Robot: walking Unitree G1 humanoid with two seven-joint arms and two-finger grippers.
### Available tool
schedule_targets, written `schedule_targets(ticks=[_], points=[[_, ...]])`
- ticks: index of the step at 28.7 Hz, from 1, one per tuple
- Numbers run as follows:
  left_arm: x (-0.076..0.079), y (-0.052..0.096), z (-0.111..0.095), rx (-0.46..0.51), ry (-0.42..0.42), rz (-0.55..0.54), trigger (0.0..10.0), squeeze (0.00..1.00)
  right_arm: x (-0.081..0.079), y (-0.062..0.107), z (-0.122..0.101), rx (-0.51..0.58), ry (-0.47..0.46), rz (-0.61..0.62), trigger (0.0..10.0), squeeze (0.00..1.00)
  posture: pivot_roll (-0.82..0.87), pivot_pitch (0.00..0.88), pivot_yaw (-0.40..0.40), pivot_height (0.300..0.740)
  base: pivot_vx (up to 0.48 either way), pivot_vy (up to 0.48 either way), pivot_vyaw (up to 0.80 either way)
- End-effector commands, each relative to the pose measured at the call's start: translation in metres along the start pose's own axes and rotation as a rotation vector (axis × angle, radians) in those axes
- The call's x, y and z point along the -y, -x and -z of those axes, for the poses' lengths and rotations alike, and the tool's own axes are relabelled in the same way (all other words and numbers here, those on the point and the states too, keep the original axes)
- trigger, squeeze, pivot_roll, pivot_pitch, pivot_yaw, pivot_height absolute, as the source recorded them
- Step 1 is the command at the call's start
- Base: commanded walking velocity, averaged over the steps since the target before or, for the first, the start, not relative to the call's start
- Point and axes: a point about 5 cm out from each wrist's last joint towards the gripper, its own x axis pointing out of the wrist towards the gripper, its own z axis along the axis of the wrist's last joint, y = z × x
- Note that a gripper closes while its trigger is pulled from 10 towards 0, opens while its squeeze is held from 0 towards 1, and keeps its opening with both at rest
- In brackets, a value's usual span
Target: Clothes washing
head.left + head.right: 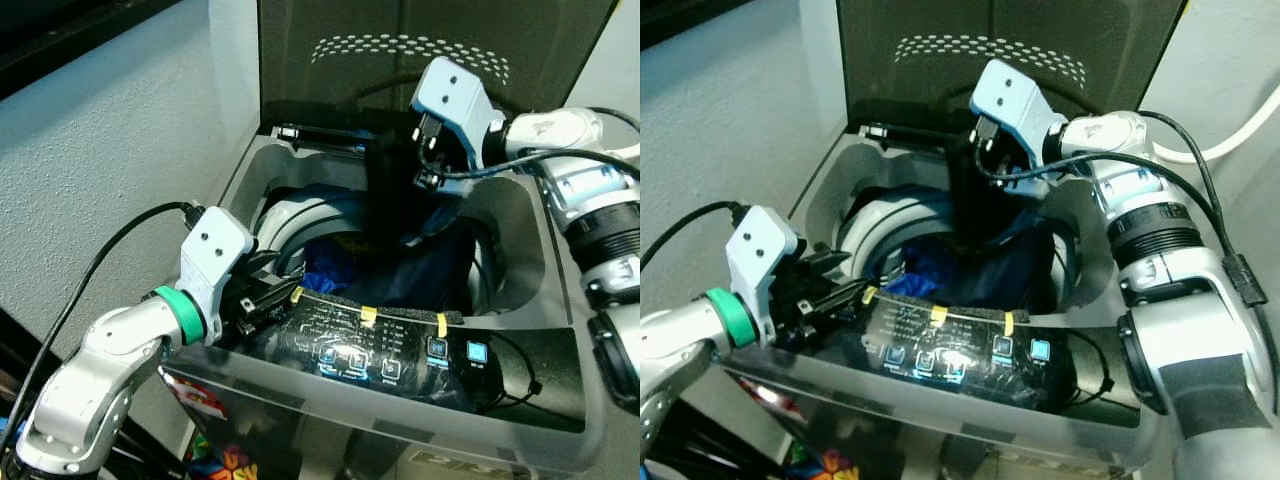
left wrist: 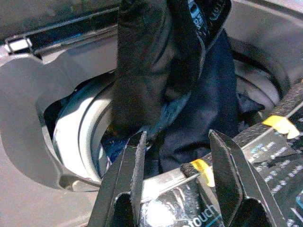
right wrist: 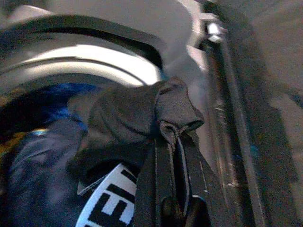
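One taped control panel (image 1: 385,345) at the washer's front edge, left gripper (image 2: 175,156) beside it with fingers spread and empty, right gripper (image 3: 173,137) pinched on one dark garment (image 1: 395,190) hanging over the drum (image 1: 290,225), blue clothes (image 1: 335,270) inside.

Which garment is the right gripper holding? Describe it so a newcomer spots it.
Start at the open top-loading washer with its lid up. Over the drum, the right gripper pinches a black garment that hangs down into the tub. Unlike the navy and bright blue clothes below, it is black and lifted.
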Motion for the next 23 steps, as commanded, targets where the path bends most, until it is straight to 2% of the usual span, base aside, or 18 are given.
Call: schedule_targets(ticks=[1, 3, 4, 13, 20, 23], points=[[0.001, 0.002, -0.002, -0.004, 0.011, 0.019, 10.0, 0.0, 0.003, 0.006, -0.013, 0.039, 0.028, -0.045, 10.0, 0.0, 0.17, 0.016, 0.058, 0.74, 0.0, 0.0, 0.0], [0.0, 0.003, -0.001, -0.012, 0.01, 0.015, 10.0, 0.0, 0.008, 0.017, -0.017, 0.037, 0.04, -0.07, 10.0, 0.0, 0.17, 0.015, 0.053, 0.74, 0.0, 0.0, 0.0], [0.0, 0.004, -0.002, -0.014, 0.01, 0.015, 10.0, 0.0, 0.009, 0.022, -0.015, 0.0, 0.057, -0.086, 10.0, 0.0, 0.18, 0.015, 0.05, 0.74, 0.0, 0.0, 0.0], [0.002, 0.007, 0.001, -0.036, 0.012, 0.022, 10.0, 0.0, 0.012, 0.035, 0.006, -0.17, 0.062, -0.094, 10.0, 0.0, 0.18, 0.018, 0.045, 0.74, 0.0, 0.0, 0.0], [0.003, 0.005, 0.001, -0.036, 0.029, 0.027, 10.0, 0.0, 0.012, 0.04, 0.003, -0.15, 0.057, -0.114, 10.0, 0.0, 0.17, 0.019, 0.044, 0.74, 0.0, 0.0, 0.0], [0.004, 0.004, 0.0, -0.029, 0.033, 0.033, 10.0, 0.0, 0.013, 0.04, 0.002, -0.135, 0.027, -0.132, 10.0, 0.0, 0.17, 0.017, 0.044, 0.74, 0.0, 0.0, 0.0]])
